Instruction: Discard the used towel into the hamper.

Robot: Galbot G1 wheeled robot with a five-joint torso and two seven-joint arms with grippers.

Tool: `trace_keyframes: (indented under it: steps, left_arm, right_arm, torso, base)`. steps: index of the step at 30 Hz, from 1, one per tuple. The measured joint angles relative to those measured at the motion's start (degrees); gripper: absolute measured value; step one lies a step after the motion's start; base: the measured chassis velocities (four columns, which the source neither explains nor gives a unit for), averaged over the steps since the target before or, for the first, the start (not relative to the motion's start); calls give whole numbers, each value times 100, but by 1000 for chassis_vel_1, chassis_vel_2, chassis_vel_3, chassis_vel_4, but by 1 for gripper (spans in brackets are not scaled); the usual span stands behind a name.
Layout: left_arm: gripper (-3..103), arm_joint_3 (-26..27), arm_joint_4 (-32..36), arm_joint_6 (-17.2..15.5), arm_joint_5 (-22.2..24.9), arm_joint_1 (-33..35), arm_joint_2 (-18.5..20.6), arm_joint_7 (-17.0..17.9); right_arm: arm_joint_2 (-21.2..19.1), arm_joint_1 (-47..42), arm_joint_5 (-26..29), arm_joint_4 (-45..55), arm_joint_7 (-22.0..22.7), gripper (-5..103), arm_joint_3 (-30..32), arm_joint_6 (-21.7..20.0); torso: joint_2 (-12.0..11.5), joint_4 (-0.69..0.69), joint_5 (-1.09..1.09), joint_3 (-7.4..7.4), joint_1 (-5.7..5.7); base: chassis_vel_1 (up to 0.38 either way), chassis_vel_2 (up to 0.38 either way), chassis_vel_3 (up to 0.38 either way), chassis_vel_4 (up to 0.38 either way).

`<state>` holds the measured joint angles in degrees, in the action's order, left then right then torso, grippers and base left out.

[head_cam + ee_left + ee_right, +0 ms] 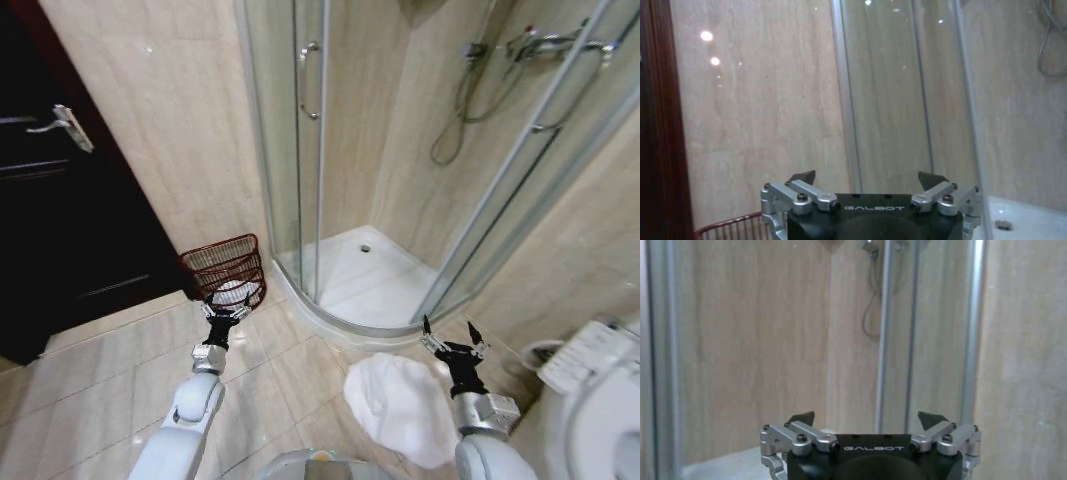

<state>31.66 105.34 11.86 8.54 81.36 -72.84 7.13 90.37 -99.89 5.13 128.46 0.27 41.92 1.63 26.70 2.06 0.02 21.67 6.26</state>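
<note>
Two grippers hover over the tiled bathroom floor [120, 370] in our head view, both with jaws spread wide and nothing in them. Our left gripper [226, 313] sits just in front of the hamper [225, 268], which stands on the floor against the wall, between the dark door [60, 200] and the shower stall [370, 160]; something white shows inside it. Our right gripper [455, 345] hangs beside a white towel [400, 405] crumpled on the floor near the stall's curved base, apart from it. A toilet [600, 390] sits at far right.

From our left wrist, the left gripper [867, 179] holds its jaws well apart and empty, facing the beige wall [760, 115] and the stall's glass. A piece of the hamper's rim [730, 227] shows beside the gripper body, with the dark door frame [657, 125] at the edge.

From our right wrist, the right gripper [867, 418] is likewise open wide and empty, aimed at the stall's glass panels [760, 350], with the shower hose [871, 295] hanging behind them.
</note>
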Motion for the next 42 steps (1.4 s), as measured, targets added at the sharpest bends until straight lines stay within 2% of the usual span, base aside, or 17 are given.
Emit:
trace_keyframes:
  steps: [6, 9, 17, 22, 25, 28, 36, 42]
  left_arm:
    - [100, -23, -33, 208, 43, -8, -18, 41]
    - [100, 33, 134, -45, 71, 2, -32, -39]
    - [100, 81, 303, -92, 149, -20, -75, -84]
    - [100, 83, 440, -240, 157, 37, -77, -84]
    - [100, 62, 504, -408, 157, 25, -76, -65]
    - [100, 8, 702, -670, 181, 33, -67, 52]
    - [100, -118, 1180, -1102, 335, 108, 18, 511]
    - [100, -144, 1409, -1264, 417, 218, 42, 722]
  right_arm:
    - [15, 8, 135, -1, 73, 100, -20, 78]
    - [26, 17, 185, 41, 96, 100, -12, 115]
    - [9, -28, 333, 212, 100, 100, 80, 111]
    - [-13, -35, 351, 288, 96, 100, 103, 56]
    - [21, 18, 390, 431, 23, 100, 134, -152]
    - [93, 147, 414, 626, -14, 100, 115, -462]
    - [157, 322, 547, 865, 132, 100, 106, -762]
    - [167, 350, 568, 904, 132, 100, 145, -822]
  torso:
    - [0, 3, -2, 0, 0]
    - [0, 4, -1, 0, 1]
    - [94, 4, -2, 54, 42]
    - [218, 5, -2, 128, 90]
    - [298, 4, -2, 177, 121]
    - [403, 4, -2, 239, 165]
    - [609, 5, -2, 359, 250]
    - [742, 4, -1, 441, 301]
  base:
    - [-20, -35, -4, 5]
    - [0, 0, 0, 0]
    - [0, 0, 0, 0]
    - [0, 0, 0, 0]
    - [0, 0, 0, 0]
    - [0, 0, 0, 0]
    - [0, 0, 0, 0]
    - [0, 0, 0, 0]
